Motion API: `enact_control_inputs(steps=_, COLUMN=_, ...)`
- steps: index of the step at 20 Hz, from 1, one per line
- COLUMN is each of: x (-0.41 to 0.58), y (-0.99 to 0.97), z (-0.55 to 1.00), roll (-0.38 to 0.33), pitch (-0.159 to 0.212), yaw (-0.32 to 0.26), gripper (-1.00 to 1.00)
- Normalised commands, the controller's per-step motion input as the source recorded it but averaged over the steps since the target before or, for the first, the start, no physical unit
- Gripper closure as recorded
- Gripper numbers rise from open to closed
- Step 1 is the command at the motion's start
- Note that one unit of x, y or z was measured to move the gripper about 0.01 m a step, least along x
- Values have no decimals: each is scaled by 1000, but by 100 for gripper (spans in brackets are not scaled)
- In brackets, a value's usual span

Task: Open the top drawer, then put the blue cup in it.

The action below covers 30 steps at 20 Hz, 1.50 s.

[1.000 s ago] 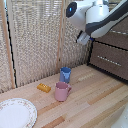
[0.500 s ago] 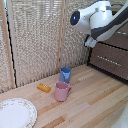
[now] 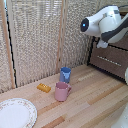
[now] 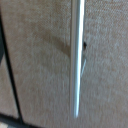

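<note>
The blue cup [image 3: 65, 75] stands upright on the wooden table, just behind a pink mug [image 3: 62, 91]. At the exterior view's right is a dark-brown cabinet. Most of its upper front, the top drawer [image 3: 121, 43], is covered by my white arm. The lower drawer front [image 3: 111, 61] shows a silver bar handle. My gripper [image 3: 103, 44] is up at the cabinet, far from the cup, and its fingers are hidden by the wrist. In the wrist view a silver bar handle [image 4: 77, 55] runs across a brown drawer front [image 4: 40, 60] at close range. No fingers show there.
A yellow block [image 3: 44, 88] lies beside the pink mug. A patterned white plate [image 3: 15, 114] sits near the table's front at the exterior view's left. A woven screen [image 3: 40, 35] stands behind the table.
My arm has moved toward the exterior view's right and slightly down, closer to the cabinet. The cup, mug, block and plate have stayed put.
</note>
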Motion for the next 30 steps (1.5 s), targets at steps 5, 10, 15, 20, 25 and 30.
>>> enact_control_inputs(steps=5, x=-9, y=-508, z=32, roll=-35, pitch=31, yaw=175, gripper=100)
enact_control_inputs(steps=10, x=0, y=-247, z=23, roll=26, pitch=7, yaw=116, gripper=100)
enact_control_inputs(steps=15, x=6, y=-356, z=20, roll=90, pitch=24, yaw=72, gripper=100)
enact_control_inputs(steps=20, x=7, y=-118, z=60, roll=168, pitch=113, yaw=50, gripper=100)
enact_control_inputs(steps=25, x=1, y=221, z=-114, roll=36, pitch=24, yaw=108, gripper=100)
enact_control_inputs(steps=30, x=214, y=836, z=-51, roll=6, pitch=7, yaw=-23, gripper=100)
